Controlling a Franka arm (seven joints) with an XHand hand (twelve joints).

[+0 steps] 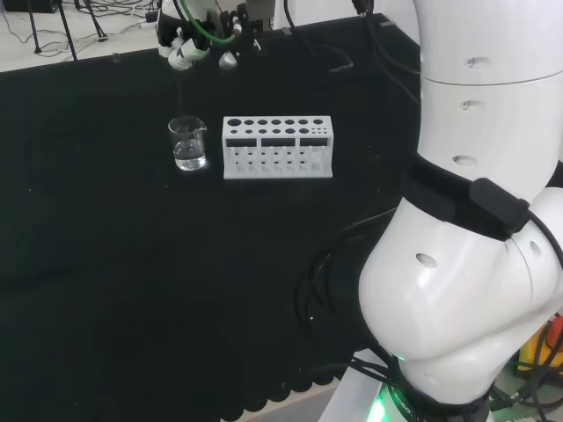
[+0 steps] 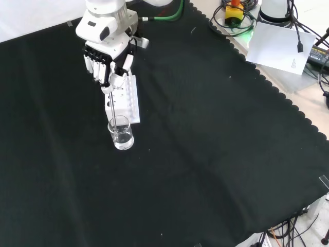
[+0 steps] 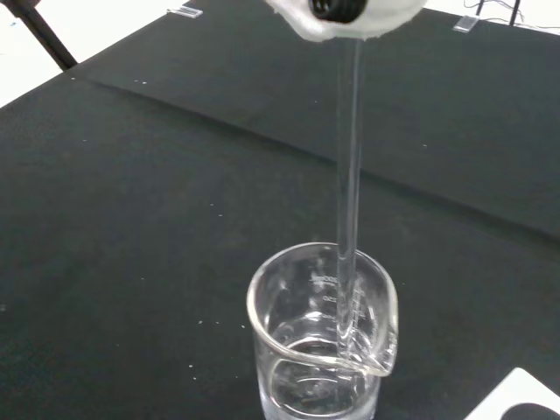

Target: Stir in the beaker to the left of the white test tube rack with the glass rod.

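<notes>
A desk [image 1: 106,264] covered in black cloth, described from left to right as the head view shows it. Toward the left stands a small clear beaker [image 1: 187,143] with a little clear liquid in the bottom. Directly above it hangs the robot hand [image 1: 180,48], black and white, with its fingers curled round the top of a thin glass rod [image 3: 350,166]. The rod points straight down, and in the wrist view its lower end reaches inside the beaker, close to the wall near the pouring lip, down to about the liquid. Holding the rod upright from above probably lets its tip circle in the liquid without tipping the glass. Just to the right of the beaker, close but not touching, sits a white rack [image 1: 278,147] with rows of holes on top; no tubes can be made out in it. Farther right, the robot's own large white arm links [image 1: 475,220] stand in the foreground.
</notes>
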